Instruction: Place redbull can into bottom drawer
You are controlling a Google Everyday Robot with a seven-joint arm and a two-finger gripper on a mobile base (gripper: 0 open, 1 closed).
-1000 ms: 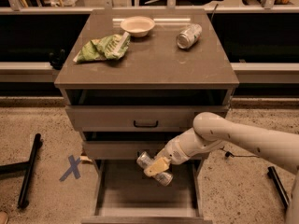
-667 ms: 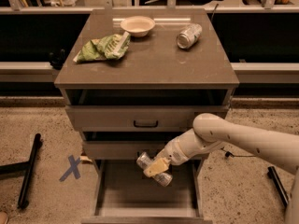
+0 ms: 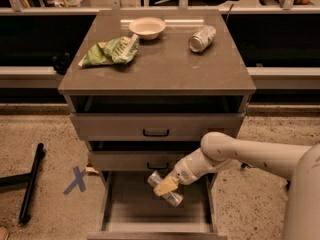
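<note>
The bottom drawer (image 3: 130, 213) is pulled open under the cabinet, and its flat floor shows. My gripper (image 3: 166, 186) hangs over the drawer's middle, shut on the redbull can (image 3: 170, 195). The can lies tilted in the grip, its silver top end toward the upper left and its body pointing down right. It is held above the drawer floor. My white arm reaches in from the right.
On the cabinet top (image 3: 165, 64) lie a green chip bag (image 3: 107, 51), a white bowl (image 3: 147, 27) and a dented silver can (image 3: 202, 38) on its side. Two upper drawers with black handles (image 3: 156, 132) stand slightly open. A blue tape cross (image 3: 76, 179) and black stand leg (image 3: 30, 189) are left on the floor.
</note>
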